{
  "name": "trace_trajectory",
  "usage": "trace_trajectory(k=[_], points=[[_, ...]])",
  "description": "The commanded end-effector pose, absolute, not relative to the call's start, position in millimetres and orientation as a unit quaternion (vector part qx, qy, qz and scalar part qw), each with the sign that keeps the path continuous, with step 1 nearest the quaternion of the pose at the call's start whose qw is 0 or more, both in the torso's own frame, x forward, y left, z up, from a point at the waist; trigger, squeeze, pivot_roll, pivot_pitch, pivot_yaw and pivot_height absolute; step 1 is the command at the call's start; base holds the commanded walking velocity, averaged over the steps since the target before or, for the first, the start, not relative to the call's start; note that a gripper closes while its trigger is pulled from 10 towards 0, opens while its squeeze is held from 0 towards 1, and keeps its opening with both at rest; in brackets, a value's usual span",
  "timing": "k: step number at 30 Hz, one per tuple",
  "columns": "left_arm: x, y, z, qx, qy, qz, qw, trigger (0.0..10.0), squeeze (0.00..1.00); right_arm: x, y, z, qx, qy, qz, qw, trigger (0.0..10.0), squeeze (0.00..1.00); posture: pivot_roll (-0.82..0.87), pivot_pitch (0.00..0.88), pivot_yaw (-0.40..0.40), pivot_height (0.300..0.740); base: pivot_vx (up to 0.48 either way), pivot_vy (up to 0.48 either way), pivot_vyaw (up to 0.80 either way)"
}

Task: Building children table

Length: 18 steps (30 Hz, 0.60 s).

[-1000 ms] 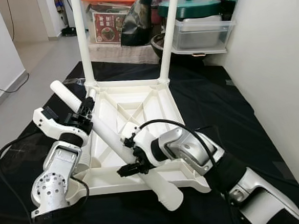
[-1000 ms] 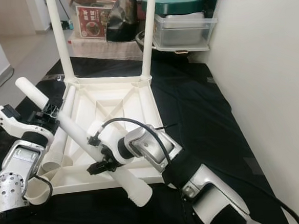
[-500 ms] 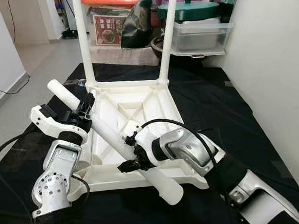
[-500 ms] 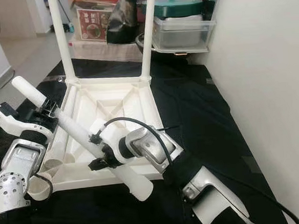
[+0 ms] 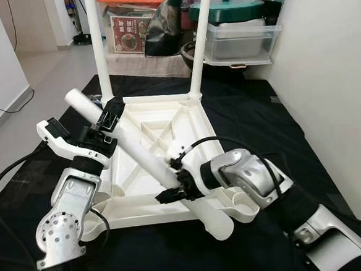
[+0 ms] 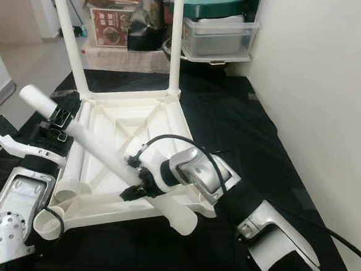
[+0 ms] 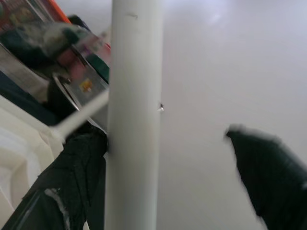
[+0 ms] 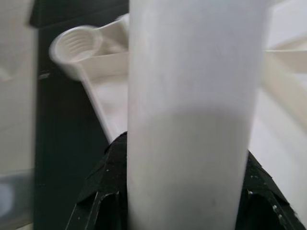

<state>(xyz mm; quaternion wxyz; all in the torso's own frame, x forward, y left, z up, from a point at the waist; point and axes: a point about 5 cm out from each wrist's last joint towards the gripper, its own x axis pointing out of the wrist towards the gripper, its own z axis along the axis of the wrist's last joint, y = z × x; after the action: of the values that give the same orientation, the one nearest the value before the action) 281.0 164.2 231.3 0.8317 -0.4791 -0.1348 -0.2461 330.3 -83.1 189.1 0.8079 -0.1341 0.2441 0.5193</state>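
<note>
A white children's table top (image 5: 156, 102) lies upside down on a black mat (image 5: 260, 124). Two white legs (image 5: 100, 48) (image 5: 200, 41) stand upright in its far corners. A third leg (image 6: 76, 170) lies inside along its left rim. I hold a loose white leg (image 5: 138, 152) slanting across the table. My right gripper (image 5: 175, 190) is shut on its lower part, close to the empty near-right socket (image 5: 241, 199). My left gripper (image 5: 107, 121) straddles its upper part; in the left wrist view the leg (image 7: 134, 115) touches one finger while the other finger (image 7: 268, 177) stands apart.
Behind the table stand boxes, a dark bag (image 5: 166, 25) and a green pot (image 5: 227, 9) on a clear bin (image 5: 242, 41). A white wall (image 5: 331, 69) runs close along the right. Bare floor with a cable (image 5: 5, 110) lies left of the mat.
The held leg has moved to the right and a little up with both grippers; its lower end now juts past the table's near rim, further right.
</note>
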Motion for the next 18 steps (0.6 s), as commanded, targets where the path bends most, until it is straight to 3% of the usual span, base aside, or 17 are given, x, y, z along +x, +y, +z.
trace_trajectory(k=[1,12,15,17,18], points=[[272.0,154.2,230.4,-0.468,-0.115,-0.290,0.827,10.0,0.00,341.2,-104.5,221.4,-0.132,0.197,0.482,0.843,0.0,0.00,0.05,0.000,-0.073,0.740,0.000,0.000,0.00],[261.7,147.5,219.0,-0.441,-0.086,-0.307,0.839,10.0,0.00,338.3,-144.3,240.8,-0.166,0.180,0.453,0.857,0.0,0.00,0.04,0.000,-0.080,0.740,0.000,0.000,0.00],[260.8,146.2,211.7,-0.428,-0.069,-0.309,0.846,10.0,0.00,345.3,-157.9,257.2,-0.136,0.151,0.407,0.890,0.0,0.00,0.04,0.000,-0.077,0.740,0.000,0.000,0.00],[260.5,146.1,210.7,-0.426,-0.066,-0.310,0.847,10.0,0.00,347.0,-159.3,260.1,-0.127,0.145,0.398,0.897,0.0,0.00,0.04,0.000,-0.077,0.740,0.000,0.000,0.00],[259.8,145.4,209.0,-0.421,-0.061,-0.312,0.849,10.0,0.00,354.8,-160.3,266.0,-0.104,0.121,0.365,0.917,0.0,0.00,0.04,0.000,-0.072,0.740,0.000,0.000,0.00]])
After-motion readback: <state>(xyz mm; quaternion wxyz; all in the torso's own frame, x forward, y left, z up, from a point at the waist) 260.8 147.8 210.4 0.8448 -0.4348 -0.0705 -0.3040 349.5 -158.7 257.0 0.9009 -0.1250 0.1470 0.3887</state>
